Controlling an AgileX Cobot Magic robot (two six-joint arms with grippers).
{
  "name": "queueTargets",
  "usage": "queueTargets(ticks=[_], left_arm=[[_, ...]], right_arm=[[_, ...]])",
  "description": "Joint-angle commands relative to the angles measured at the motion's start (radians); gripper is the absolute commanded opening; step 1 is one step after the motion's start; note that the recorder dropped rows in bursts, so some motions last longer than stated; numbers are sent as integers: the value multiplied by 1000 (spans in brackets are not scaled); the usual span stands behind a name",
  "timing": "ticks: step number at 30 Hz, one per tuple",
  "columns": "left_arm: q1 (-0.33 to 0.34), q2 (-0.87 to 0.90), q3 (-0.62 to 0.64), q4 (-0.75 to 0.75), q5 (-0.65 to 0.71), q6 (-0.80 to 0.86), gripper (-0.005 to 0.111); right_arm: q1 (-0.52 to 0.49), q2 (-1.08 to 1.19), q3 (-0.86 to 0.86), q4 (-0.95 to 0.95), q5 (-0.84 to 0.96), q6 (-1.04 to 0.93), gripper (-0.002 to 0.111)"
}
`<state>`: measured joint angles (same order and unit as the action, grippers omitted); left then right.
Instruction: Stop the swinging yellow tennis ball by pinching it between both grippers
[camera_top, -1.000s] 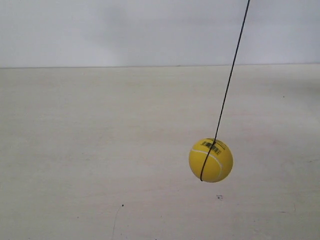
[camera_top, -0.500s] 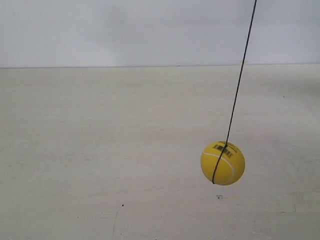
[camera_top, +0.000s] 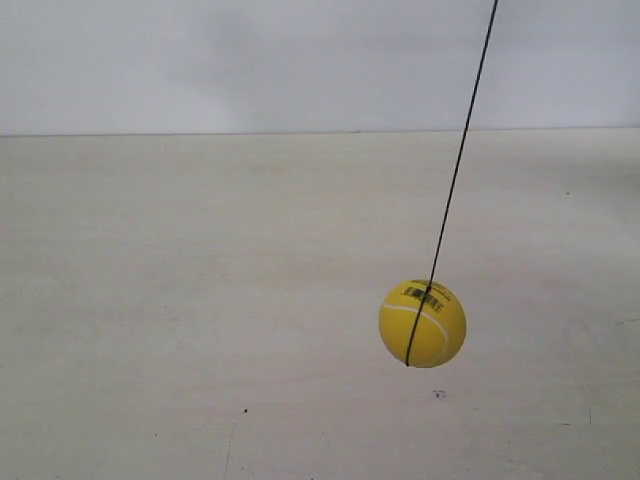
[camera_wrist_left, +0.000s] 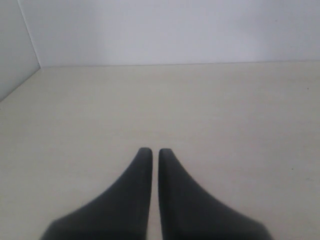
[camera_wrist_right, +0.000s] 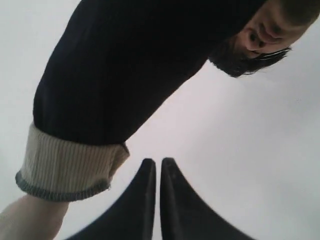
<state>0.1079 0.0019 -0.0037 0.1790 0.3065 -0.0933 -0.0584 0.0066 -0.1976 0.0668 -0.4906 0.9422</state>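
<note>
My left gripper (camera_wrist_left: 151, 152) was 2 matte black fingers (camera_wrist_left: 131, 192), broad-based, curving to blunt rounded tips, my right gripper (camera_wrist_right: 155, 162) looked identical.

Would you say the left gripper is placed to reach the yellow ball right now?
Probably not yet. No arm is near the ball in the exterior view, and the left gripper faces the table without the ball in sight.
</note>
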Motion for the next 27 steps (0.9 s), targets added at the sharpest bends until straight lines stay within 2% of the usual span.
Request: queueTargets(ticks=[1, 5, 9, 17, 27], left_arm=[[2, -2, 4, -2, 1, 5, 5], [2, -2, 4, -2, 1, 5, 5], [2, -2, 4, -2, 1, 5, 5], [2, -2, 4, -2, 1, 5, 5], [2, -2, 4, -2, 1, 5, 5]], right_arm=[[-1, -7, 116, 59, -130, -3, 0], [-1, -7, 198, 23, -127, -3, 0], [-1, -7, 198, 4, 61, -3, 0], [-1, -7, 198, -25, 208, -5, 0], [-1, -7, 198, -25, 225, -7, 0]])
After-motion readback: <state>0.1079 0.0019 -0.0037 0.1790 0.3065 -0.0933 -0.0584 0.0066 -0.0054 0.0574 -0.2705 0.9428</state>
